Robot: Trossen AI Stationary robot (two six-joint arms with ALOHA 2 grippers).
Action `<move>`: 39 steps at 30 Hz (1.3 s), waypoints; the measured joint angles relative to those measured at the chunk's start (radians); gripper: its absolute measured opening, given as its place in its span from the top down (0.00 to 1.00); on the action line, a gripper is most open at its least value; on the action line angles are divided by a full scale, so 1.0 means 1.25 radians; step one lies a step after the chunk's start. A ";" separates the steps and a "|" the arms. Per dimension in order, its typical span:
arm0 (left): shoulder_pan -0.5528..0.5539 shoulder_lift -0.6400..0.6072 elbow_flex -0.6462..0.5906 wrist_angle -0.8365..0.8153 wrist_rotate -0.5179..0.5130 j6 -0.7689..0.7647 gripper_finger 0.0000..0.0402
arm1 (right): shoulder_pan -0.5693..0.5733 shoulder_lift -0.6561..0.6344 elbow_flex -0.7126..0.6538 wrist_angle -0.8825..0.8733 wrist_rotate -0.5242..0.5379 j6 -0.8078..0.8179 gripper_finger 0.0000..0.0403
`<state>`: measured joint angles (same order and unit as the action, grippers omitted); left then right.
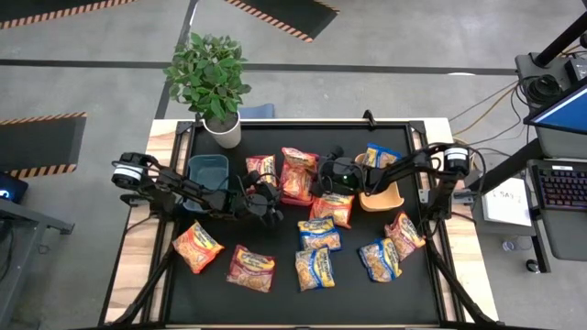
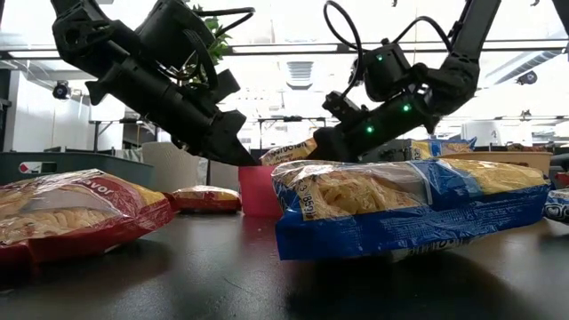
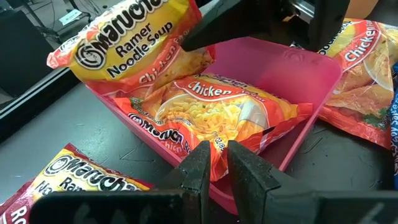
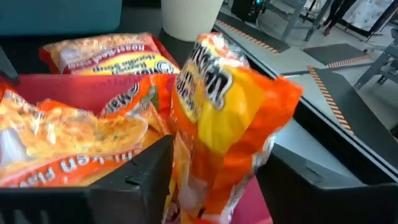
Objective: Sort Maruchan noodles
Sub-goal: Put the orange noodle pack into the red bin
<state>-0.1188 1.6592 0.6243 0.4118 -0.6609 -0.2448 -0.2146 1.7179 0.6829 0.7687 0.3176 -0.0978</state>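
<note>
Inspecting the drop at the red bin (image 3: 292, 81), I find the right gripper (image 4: 214, 180) poised over it with an orange Maruchan packet (image 4: 230, 106) standing upright between its fingers; the fingers are spread around the packet, and I cannot tell whether they grip it or have just let go. One orange chicken packet (image 3: 211, 118) already lies flat in the red bin. The left gripper (image 3: 214, 171) sits just beside the bin's near wall, its fingers narrowed almost together and holding nothing. In the high view the remaining packets are scattered on the black table (image 1: 275, 307): blue-and-yellow packets (image 1: 316, 235) toward the middle and right, an orange one (image 1: 197, 247) and a red-pink one (image 1: 251, 268) to the left. The teal bin (image 1: 207, 170) appears empty and the tan bin (image 1: 382, 196) sits under the right arm. My concern: the upright packet leans near the bin's rim, so in my judgement it may tip out onto the table or lodge on edge instead of lying flat. The two grippers are also close over one bin, and a careless retreat could nudge the bin or catch the crinkly wrapper.
</note>
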 joint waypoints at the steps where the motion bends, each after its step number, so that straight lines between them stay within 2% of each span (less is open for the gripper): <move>1: 0.000 0.000 0.000 0.000 0.000 0.000 0.90 | 0.000 -0.009 0.000 -0.016 0.008 0.000 0.47; 7: 0.000 0.000 0.000 0.000 0.000 0.000 0.90 | -0.001 -0.089 0.000 -0.121 0.061 0.003 0.40; 11: 0.000 0.000 0.000 0.000 -0.001 0.000 0.90 | -0.001 -0.145 -0.001 -0.141 0.062 0.005 0.42; 15: 0.000 0.000 0.000 0.000 -0.001 0.000 0.90 | -0.001 -0.185 -0.001 -0.137 0.061 0.006 0.49; 19: 0.000 0.000 0.000 0.001 -0.001 0.000 0.90 | -0.001 -0.190 0.000 -0.121 0.054 0.008 0.61; 26: 0.000 0.000 0.000 0.003 0.000 0.000 0.90 | -0.002 -0.160 0.000 -0.061 0.044 0.016 0.84; 30: 0.000 0.000 0.000 0.004 0.000 0.000 0.90 | -0.012 -0.120 0.000 0.000 0.031 0.007 0.94; 34: 0.000 0.000 0.000 0.005 0.000 0.000 0.90 | -0.032 -0.073 0.001 0.020 0.008 0.022 0.97; 39: 0.000 0.000 0.000 0.005 0.001 0.000 0.90 | -0.035 -0.041 0.007 -0.023 -0.001 0.036 0.98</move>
<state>-0.1192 1.6592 0.6239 0.4187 -0.6598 -0.2447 -0.2581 1.6661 0.6915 0.7396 0.3165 -0.0532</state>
